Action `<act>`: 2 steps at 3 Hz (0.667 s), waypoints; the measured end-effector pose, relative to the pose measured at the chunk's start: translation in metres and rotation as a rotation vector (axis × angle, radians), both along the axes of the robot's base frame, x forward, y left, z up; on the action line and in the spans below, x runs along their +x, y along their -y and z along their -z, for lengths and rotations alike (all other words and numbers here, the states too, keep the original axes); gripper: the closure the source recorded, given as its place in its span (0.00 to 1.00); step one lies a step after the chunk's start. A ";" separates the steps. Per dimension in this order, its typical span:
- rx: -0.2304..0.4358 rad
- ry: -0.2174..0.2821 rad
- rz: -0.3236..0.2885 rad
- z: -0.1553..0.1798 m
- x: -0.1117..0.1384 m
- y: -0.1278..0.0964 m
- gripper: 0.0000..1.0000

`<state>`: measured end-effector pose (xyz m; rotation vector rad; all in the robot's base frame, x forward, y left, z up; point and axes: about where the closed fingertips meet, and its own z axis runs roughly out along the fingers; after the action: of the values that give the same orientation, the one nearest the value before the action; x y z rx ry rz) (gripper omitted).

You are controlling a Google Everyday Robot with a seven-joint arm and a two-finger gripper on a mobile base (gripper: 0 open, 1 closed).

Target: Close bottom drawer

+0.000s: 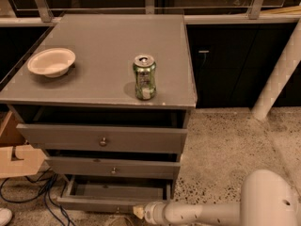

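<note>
The bottom drawer (101, 204) stands pulled out at the foot of the grey bench (113, 41), at 6 o'clock in the view, its tray open beneath the middle drawer (113, 167). The gripper (139, 212) is at the right end of that drawer's front panel, on a white arm (202, 213) reaching in from 4 o'clock. Whether the gripper is wide or narrow I cannot tell. On the bench, a white bowl (51, 61) lies at 10 o'clock, and a green can (144, 77) stands upright near the front edge.

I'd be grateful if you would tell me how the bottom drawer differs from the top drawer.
The bottom drawer is pulled out further than the top drawer, its tray floor showing. The bottom drawer's front is slimmer, the top drawer's taller. Both are grey. The gripper is at the bottom drawer's front panel.
</note>
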<state>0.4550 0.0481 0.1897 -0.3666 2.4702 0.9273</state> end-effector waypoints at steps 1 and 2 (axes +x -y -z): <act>0.000 0.000 0.000 0.000 0.000 0.000 1.00; -0.036 -0.066 0.090 0.019 -0.019 0.046 1.00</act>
<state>0.4362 0.0024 0.1708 -0.2377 2.5438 0.8717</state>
